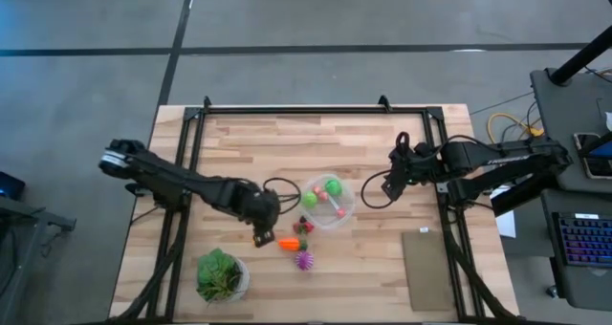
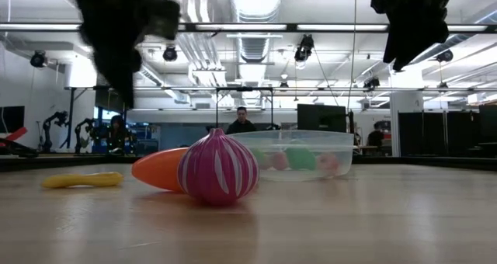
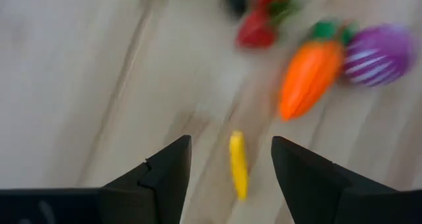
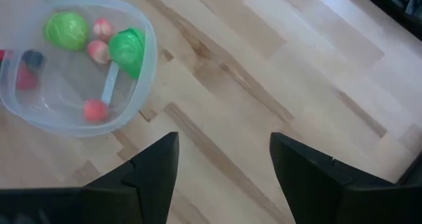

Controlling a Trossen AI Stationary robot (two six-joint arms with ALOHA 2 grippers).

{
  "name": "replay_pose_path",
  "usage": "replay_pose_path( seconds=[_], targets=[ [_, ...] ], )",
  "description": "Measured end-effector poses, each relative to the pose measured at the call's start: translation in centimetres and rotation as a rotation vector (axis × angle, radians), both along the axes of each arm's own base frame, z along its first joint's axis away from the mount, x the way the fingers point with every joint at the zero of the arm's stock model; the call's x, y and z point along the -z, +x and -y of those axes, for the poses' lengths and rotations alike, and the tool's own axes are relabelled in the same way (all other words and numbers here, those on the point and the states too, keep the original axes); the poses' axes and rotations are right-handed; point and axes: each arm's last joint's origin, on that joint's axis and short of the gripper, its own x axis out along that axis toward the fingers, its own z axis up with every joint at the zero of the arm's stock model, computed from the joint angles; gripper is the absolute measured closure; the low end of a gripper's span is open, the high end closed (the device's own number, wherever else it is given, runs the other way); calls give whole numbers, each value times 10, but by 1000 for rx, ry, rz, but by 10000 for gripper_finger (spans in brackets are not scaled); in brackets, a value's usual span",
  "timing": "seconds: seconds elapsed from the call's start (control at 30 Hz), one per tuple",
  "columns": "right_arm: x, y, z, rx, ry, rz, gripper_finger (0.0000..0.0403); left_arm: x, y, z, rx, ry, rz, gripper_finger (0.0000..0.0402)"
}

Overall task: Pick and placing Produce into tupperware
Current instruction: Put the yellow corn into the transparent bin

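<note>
The clear round tupperware (image 1: 327,203) (image 4: 79,69) (image 2: 293,154) sits mid-table and holds two green pieces (image 4: 66,28) and small red-pink ones. Outside it, on the wood, lie a red piece (image 3: 256,31), the orange carrot (image 3: 307,87) (image 2: 158,169), the striped purple ball (image 3: 379,46) (image 2: 218,171) and a small yellow piece (image 3: 238,165) (image 2: 81,180). My left gripper (image 1: 262,233) (image 3: 231,161) hangs open above the yellow piece and left of the carrot, touching nothing. My right gripper (image 1: 390,182) (image 4: 224,165) is open, raised to the right of the tupperware.
A leafy green plant in a white pot (image 1: 221,275) stands near the table's near-left corner. A flat grey-brown pad (image 1: 426,268) lies near the right edge. Black frame rails (image 1: 191,162) run along the table's left, right and far sides.
</note>
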Motion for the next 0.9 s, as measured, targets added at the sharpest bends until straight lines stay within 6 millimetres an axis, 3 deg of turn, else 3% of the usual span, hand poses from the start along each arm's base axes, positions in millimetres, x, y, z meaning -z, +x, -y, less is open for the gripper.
replay_pose_path(
  seconds=[0.17, 0.53, 0.67, 0.9],
  targets=[
    [1, 2, 0, 11, 8, -5, 172, 17, -9, 8, -56, -36, -29, 206],
    [4, 4, -1, -106, -48, -60, 172, 42, -1, 21, -30, 0, -56, 206],
    [3, 4, 0, -119, -75, -68, 172, 61, 1, 21, -33, 22, -107, 206],
    [3, 4, 0, -138, -116, -75, 172, 78, 4, 24, -76, -36, -160, 206]
  ],
)
